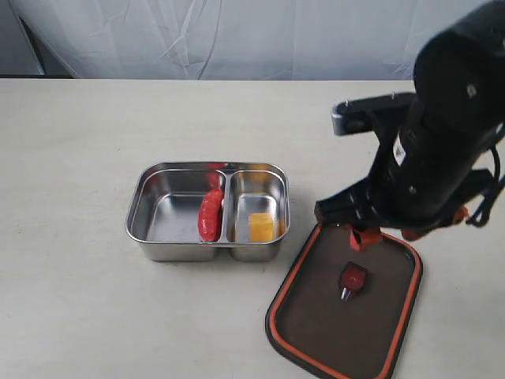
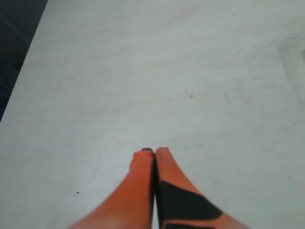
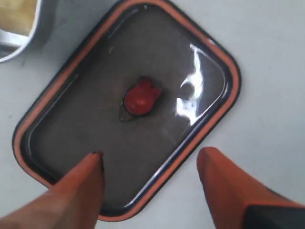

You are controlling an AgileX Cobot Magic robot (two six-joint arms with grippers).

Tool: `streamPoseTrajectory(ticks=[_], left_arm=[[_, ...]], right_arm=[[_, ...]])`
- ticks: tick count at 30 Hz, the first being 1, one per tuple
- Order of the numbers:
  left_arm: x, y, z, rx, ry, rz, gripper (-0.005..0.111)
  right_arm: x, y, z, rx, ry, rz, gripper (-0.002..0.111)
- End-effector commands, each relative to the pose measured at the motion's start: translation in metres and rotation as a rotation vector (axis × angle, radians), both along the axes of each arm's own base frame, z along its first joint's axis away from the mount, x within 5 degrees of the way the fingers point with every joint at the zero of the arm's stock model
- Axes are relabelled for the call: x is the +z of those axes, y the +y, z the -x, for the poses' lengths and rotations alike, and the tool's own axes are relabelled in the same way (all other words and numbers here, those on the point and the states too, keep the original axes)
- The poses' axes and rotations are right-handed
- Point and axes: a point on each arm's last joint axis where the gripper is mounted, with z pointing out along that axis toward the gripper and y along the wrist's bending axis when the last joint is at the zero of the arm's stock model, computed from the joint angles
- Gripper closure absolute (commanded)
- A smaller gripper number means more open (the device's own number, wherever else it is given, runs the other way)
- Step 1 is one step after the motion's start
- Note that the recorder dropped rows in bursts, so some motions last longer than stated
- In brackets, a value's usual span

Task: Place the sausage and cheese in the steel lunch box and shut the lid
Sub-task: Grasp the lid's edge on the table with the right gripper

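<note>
Right claw [image 3: 151,152] spread over lid [image 3: 86,114]; left claw [image 2: 153,151] pinched.

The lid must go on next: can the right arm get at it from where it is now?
Probably yes. The right tool hangs open directly over the lid, one finger over it, the other beyond its rim, and nothing lies between.

Looked like a robot lab bench.
Plain pale table [image 1: 71,126] ran up to a wrinkled white sheet backdrop [image 1: 237,35]; black robot arm [image 1: 450,134] hung over it; toy sausage [image 1: 211,215] and cheese [image 1: 261,227] sat in a steel lunch box [image 1: 177,251].
</note>
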Motion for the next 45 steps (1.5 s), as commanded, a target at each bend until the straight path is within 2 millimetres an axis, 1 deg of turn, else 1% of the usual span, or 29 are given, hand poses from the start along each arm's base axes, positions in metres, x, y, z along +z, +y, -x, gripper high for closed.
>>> streamPoseTrajectory(ticks=[1,7,13,19,26,36,38,40,43,45], left_arm=[[0.000,-0.001,0.000,-0.013,-0.012,0.008,0.107],[0.000,-0.001,0.000,-0.017,-0.013,0.014,0.107],[0.000,-0.002,0.000,-0.024,-0.016,0.025,0.107],[0.000,-0.002,0.000,-0.024,-0.016,0.025,0.107],[-0.001,-0.003,0.000,-0.030,-0.013,0.023,0.107],[0.000,-0.003,0.000,-0.031,-0.014,0.024,0.107],[-0.001,-0.003,0.000,-0.032,-0.013,0.026,0.107],[-0.001,-0.003,0.000,-0.032,-0.012,0.026,0.107],[-0.001,-0.003,0.000,-0.032,-0.012,0.026,0.107],[-0.001,-0.003,0.000,-0.032,-0.012,0.026,0.107]], right_arm=[[-0.028,-0.008,0.015,-0.106,0.053,-0.050,0.050],[-0.055,-0.021,0.031,-0.210,0.104,-0.042,0.050],[-0.072,-0.029,0.040,-0.249,0.112,-0.044,0.050],[-0.080,-0.033,0.045,-0.267,0.119,-0.052,0.050],[-0.082,-0.033,0.045,-0.276,0.116,-0.057,0.050],[-0.103,-0.032,0.044,-0.282,0.178,0.022,0.050],[-0.107,-0.032,0.044,-0.283,0.189,0.037,0.055],[-0.111,-0.032,0.044,-0.284,0.202,0.053,0.065],[-0.112,-0.032,0.044,-0.285,0.206,0.058,0.089],[-0.112,-0.033,0.045,-0.291,0.214,0.063,0.109]])
